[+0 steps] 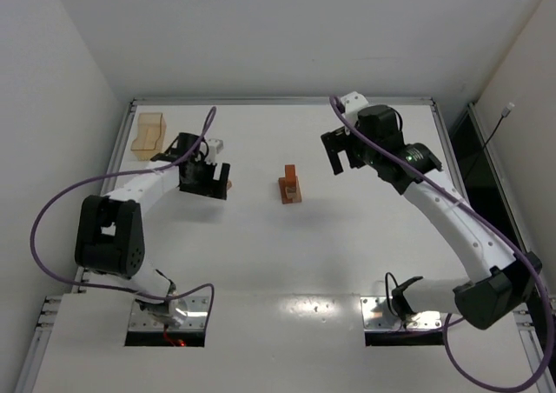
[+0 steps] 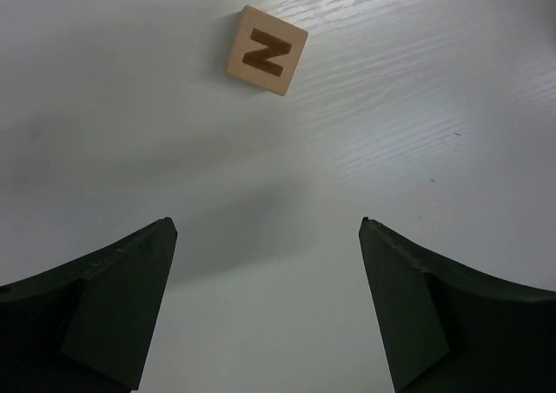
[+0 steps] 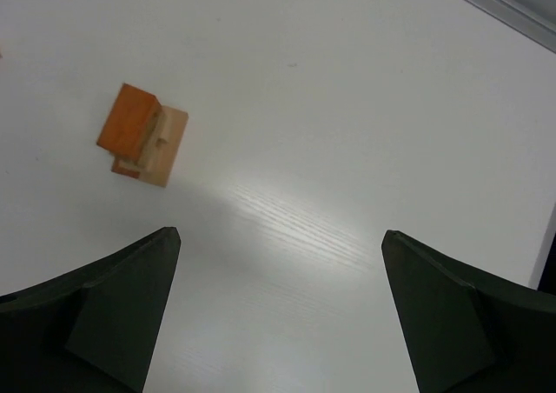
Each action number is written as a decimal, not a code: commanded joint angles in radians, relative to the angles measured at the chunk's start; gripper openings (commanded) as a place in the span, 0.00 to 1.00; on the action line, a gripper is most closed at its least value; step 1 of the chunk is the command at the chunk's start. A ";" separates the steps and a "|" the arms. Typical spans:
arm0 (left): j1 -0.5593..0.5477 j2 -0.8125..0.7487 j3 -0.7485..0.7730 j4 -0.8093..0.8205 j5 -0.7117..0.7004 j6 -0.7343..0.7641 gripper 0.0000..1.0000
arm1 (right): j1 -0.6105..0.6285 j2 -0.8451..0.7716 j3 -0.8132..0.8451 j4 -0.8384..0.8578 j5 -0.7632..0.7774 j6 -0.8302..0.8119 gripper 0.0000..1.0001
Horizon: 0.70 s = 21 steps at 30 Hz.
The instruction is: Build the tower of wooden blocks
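A small stack of wooden blocks (image 1: 291, 187) stands mid-table, a reddish-brown block on a light tan one; it also shows in the right wrist view (image 3: 143, 147). A loose tan cube printed with an "N" (image 2: 267, 50) lies on the table just ahead of my left gripper (image 2: 268, 228), which is open and empty. In the top view that cube (image 1: 228, 184) peeks out beside the left gripper (image 1: 217, 183). My right gripper (image 1: 340, 165) hovers to the right of the stack, open and empty (image 3: 280, 234).
A translucent amber box (image 1: 148, 135) sits at the far left corner. A raised metal rim (image 1: 278, 102) borders the white table. Purple cables loop off both arms.
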 commanded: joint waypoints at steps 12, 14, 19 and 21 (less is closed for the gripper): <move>-0.090 0.217 0.129 0.179 -0.162 0.164 0.78 | -0.089 -0.069 -0.105 0.065 -0.047 -0.059 1.00; -0.090 0.235 0.138 0.193 -0.153 0.176 0.77 | -0.098 -0.060 -0.095 0.065 -0.061 -0.059 1.00; -0.090 0.277 0.147 0.233 -0.081 0.239 0.76 | -0.108 -0.050 -0.106 0.065 -0.091 -0.047 1.00; -0.090 0.306 0.175 0.233 -0.081 0.239 0.73 | -0.118 -0.050 -0.106 0.065 -0.092 -0.047 1.00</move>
